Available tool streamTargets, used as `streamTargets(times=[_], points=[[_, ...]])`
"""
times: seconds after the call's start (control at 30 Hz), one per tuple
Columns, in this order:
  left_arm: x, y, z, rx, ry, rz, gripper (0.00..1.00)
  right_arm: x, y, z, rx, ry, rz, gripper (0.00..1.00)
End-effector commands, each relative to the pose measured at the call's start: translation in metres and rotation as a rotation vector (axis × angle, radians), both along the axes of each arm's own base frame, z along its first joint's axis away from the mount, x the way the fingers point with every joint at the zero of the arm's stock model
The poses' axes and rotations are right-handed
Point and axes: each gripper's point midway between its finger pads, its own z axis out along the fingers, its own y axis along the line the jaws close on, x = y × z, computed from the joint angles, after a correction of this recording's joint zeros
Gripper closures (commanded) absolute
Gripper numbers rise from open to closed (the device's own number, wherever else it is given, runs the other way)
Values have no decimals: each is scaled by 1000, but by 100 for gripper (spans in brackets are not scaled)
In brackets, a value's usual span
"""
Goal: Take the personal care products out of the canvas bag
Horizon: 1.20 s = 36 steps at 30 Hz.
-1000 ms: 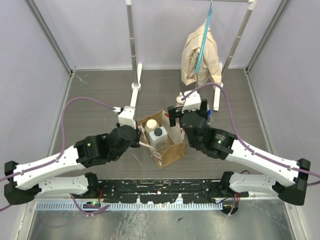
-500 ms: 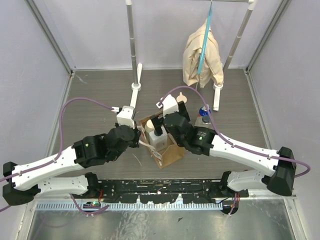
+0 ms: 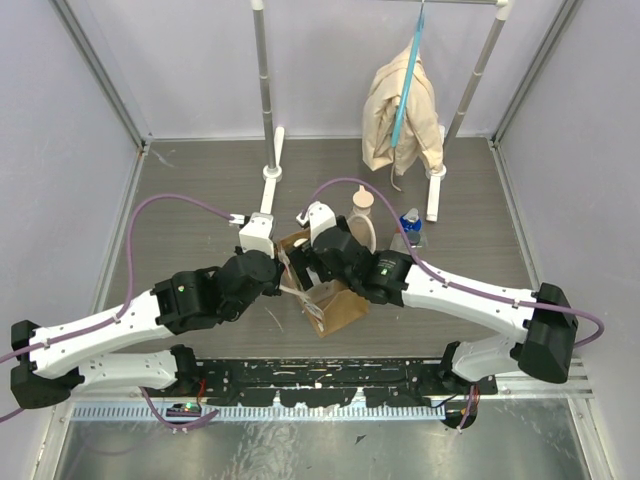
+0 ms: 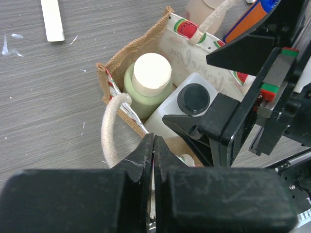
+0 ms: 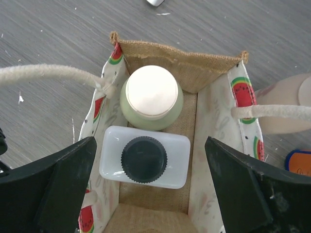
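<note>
The canvas bag (image 3: 338, 308) stands mid-table, with its rim also in the left wrist view (image 4: 127, 57) and the right wrist view (image 5: 181, 57). Inside stand a cream-capped green bottle (image 5: 151, 93) (image 4: 151, 73) and a white bottle with a dark grey cap (image 5: 144, 156) (image 4: 194, 98). My right gripper (image 5: 150, 141) (image 3: 312, 262) is open right above the bag, its jaws either side of the white bottle. My left gripper (image 4: 153, 139) (image 3: 284, 282) is shut on the bag's cream handle (image 4: 111, 131). The beige pump-top bottle (image 3: 362, 206) and the blue, orange-banded bottle (image 3: 410, 218) stand outside, behind the bag.
A beige cloth on a blue hanger (image 3: 400, 110) hangs from a rack at the back right. The rack's posts (image 3: 266, 100) and white feet (image 3: 433, 196) stand behind the bag. Grey walls close in the left and right sides.
My right arm has swung left from beside the bag to over its opening, and now hides the bottles in the top view. The left arm has stayed put.
</note>
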Motion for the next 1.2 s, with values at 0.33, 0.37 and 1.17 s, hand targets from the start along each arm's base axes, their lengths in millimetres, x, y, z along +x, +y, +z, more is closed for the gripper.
streamTargets(times=[0.33,0.37,1.17], points=[[2,3,8,-35,-8,24,92,-13,3,-33,-2,128,1,0],[1,3,8,-35,-7,23,92,-13,4,-36,-4,133,3,0],[1,13,12,-37,-20,40,92,13,-71,171,181,-246,-226,51]])
